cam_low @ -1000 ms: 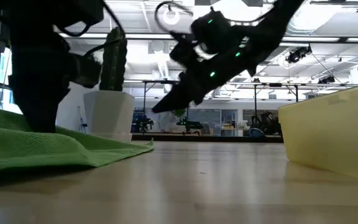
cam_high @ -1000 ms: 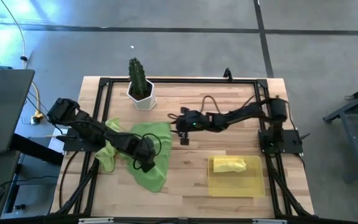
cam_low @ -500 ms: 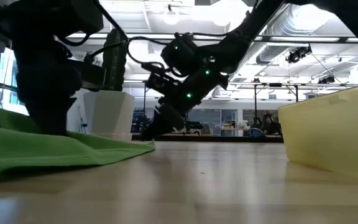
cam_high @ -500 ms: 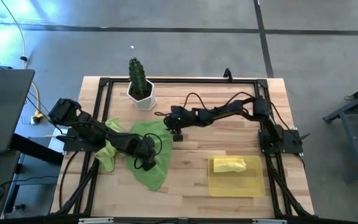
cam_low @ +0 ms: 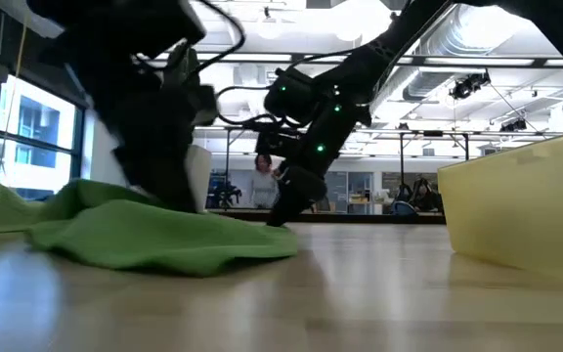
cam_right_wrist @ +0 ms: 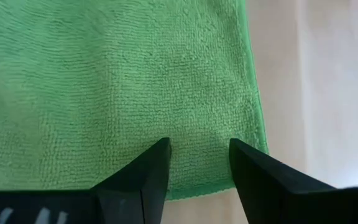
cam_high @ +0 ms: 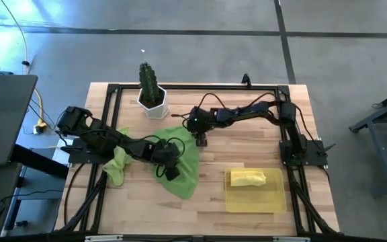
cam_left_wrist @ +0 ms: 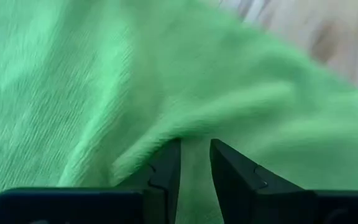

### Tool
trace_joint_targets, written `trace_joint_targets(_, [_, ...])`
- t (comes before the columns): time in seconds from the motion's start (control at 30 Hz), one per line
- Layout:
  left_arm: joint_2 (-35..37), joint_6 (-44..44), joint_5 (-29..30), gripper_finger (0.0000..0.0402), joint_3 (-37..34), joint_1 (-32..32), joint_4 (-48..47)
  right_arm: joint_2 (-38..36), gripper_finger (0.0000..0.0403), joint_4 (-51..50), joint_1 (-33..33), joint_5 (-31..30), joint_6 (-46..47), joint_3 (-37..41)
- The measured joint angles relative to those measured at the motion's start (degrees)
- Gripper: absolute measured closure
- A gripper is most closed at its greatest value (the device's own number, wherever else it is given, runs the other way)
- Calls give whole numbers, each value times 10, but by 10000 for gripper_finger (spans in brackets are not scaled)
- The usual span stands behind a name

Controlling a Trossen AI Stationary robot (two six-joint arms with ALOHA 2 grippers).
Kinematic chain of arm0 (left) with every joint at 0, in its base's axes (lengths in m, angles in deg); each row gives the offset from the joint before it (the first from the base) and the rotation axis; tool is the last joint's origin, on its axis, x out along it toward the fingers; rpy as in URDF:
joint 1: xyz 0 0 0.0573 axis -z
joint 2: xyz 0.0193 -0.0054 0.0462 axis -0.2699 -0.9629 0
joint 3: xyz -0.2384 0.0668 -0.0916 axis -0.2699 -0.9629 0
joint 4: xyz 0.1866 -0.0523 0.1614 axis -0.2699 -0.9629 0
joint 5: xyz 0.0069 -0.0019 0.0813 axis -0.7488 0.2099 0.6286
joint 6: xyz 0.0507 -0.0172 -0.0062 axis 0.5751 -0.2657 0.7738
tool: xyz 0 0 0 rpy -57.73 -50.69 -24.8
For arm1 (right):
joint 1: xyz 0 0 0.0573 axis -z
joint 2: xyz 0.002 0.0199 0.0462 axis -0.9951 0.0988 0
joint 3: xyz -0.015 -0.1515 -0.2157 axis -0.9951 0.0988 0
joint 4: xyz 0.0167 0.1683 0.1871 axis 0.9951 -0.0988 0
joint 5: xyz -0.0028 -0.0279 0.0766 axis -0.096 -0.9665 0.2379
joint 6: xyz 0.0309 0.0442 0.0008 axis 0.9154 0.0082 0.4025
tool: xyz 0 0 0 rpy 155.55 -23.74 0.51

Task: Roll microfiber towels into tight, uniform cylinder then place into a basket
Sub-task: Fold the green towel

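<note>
One towel of three is seen to be finished: a rolled yellow towel (cam_high: 248, 178) lies inside the basket (cam_high: 276, 199), the shallow yellow tray near the front right of the table (cam_high: 247, 144).

The largest loose item, a lime green towel (cam_high: 183, 165), is spread in a loose, partly bunched sheet at the middle of the table and has not been rolled. A second green towel (cam_high: 116, 167) lies crumpled near the table's left edge, partly under the left arm, and is likewise judged untouched by any rolling.

The left gripper (cam_high: 168, 171) is set down on the spread towel; in the left wrist view its fingers (cam_left_wrist: 166, 168) are drawn close together with a fold of green cloth pinched between them. The right gripper (cam_high: 200, 140) is held at the far right edge of the same towel; in the right wrist view its fingers (cam_right_wrist: 151, 171) are spread apart over the cloth near its hem, with nothing gripped.

A cactus pot (cam_high: 154, 104) stands at the back of the table, apart from the work.

Two rolls and two placements are judged to be left.
</note>
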Motion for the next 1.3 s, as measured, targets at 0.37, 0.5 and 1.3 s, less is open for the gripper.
trace_joint_targets(0.37, [1, 134, 9, 323, 30, -35, 12, -58, 242, -185, 41, -76, 5, 5])
trace_joint_targets(0.5, [2, 148, 36, 323, 48, -45, -15, -77, 242, -246, 51, -89, 12, 7])
trace_joint_targets(1.3, [-72, 107, -28, 323, 59, -78, 13, -262, 259, -51, 104, -44, 235, 223])
